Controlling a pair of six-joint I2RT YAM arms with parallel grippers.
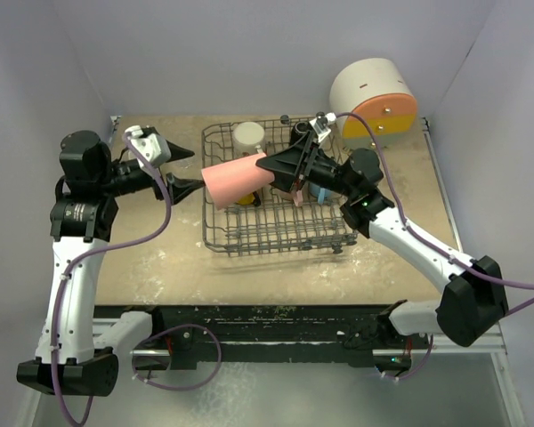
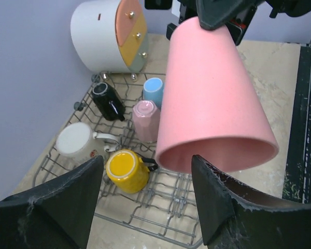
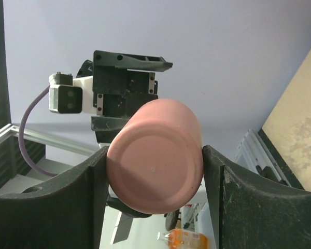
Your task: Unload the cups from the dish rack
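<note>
Top external: right fingers [image 1: 274, 164] hold the salmon tumbler [image 1: 236, 181] sideways over the left edge of the dish rack [image 1: 276, 245] (mouth offered for handover, I judge). Left fingers [image 1: 176, 149] stand wide just short of its rim.

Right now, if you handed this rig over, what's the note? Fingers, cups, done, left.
Left gripper: fingers open, facing the mouth of the salmon cup, not gripping it.
Right gripper: shut on the salmon cup's base end, holding it sideways over the dish rack.
In the rack: cream mug, black cup, light blue cup, pink cup, yellow mug.
Done: salmon cup is out of the rack, in mid-air.
Left: probably pass it to the left side, set it down, then unload the other five.
</note>
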